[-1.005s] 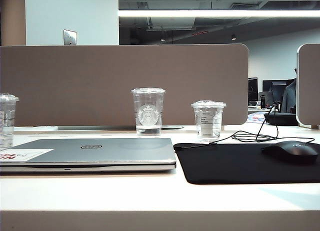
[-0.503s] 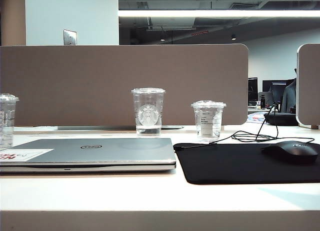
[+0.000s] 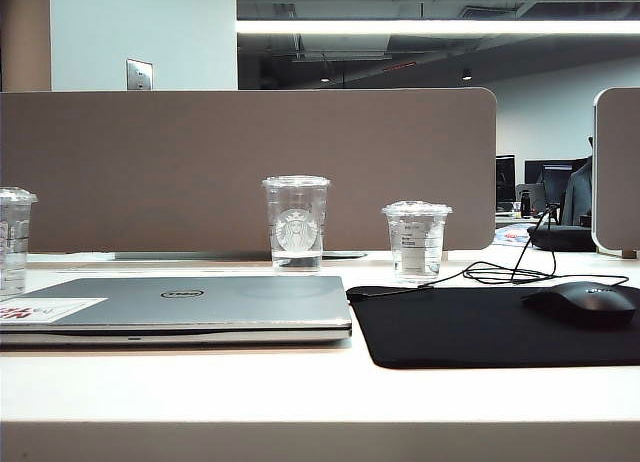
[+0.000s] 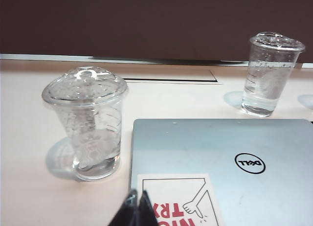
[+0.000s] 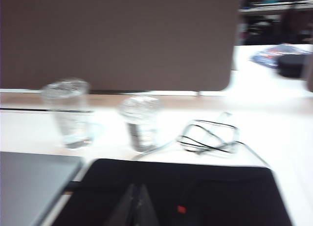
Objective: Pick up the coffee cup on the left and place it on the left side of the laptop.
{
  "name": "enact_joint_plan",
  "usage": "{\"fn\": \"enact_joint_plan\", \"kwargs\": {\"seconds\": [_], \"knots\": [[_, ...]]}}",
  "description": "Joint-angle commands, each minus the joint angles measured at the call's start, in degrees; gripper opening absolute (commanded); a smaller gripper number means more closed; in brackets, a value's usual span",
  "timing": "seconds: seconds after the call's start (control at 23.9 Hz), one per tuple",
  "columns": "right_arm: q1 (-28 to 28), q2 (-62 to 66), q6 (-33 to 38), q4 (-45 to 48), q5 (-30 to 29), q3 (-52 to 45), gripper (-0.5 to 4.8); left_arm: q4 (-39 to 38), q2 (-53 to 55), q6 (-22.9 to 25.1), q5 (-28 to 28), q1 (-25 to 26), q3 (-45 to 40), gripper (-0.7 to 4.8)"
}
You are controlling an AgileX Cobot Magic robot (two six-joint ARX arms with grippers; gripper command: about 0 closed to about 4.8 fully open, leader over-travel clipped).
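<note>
Placement looks finished: you see the coffee cup (image 4: 87,123) standing at left centre of the left wrist view, just beside the laptop (image 4: 230,157) on the bench (image 3: 300,392). Left tool (image 4: 135,212) is closed and empty; right tool (image 5: 138,206), blurred, looks closed too. Next, simply keep both arms clear. Exterior view matches the earlier frame; nothing has shifted.

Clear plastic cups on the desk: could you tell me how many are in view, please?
3. The coffee cup stands at the far left beside the laptop; the Starbucks cup stands behind the laptop; the labelled cup stands behind the mouse mat. None seems hidden.
</note>
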Motion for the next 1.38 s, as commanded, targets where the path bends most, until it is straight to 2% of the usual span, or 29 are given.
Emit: {"fn": "enact_joint_plan", "kwargs": {"seconds": [0.04,0.17,0.42,0.59,0.71,0.8,1.38], "knots": [[-4.3,-5.1,0.1,1.4,0.0,-4.1,-0.03,0.3,0.0,0.2,0.1,-0.1,0.2,-0.05],[-8.8,-12.4,0.1,1.4,0.0,-9.4,-0.03,0.3,0.0,0.2,0.1,-0.1,0.2,-0.05],[-13.1,-19.0,0.1,2.2,-0.2,-14.2,-0.03,0.4,0.0,0.2,0.1,-0.1,0.2,-0.05],[-16.5,-19.1,-0.3,1.5,-6.9,-16.7,-0.03,0.3,0.0,0.2,0.2,-0.1,0.2,-0.05],[-16.8,-19.1,-1.7,1.3,-7.5,-16.7,-0.02,0.3,0.0,0.2,0.2,-0.1,0.2,-0.05],[-16.8,-19.1,-5.5,1.2,-7.2,-16.7,-0.02,0.3,0.0,0.2,0.2,-0.1,0.2,-0.05],[-16.7,-19.1,-5.4,1.3,-6.0,-16.7,-0.02,0.3,0.0,0.2,0.2,-0.1,0.2,-0.05]]}}
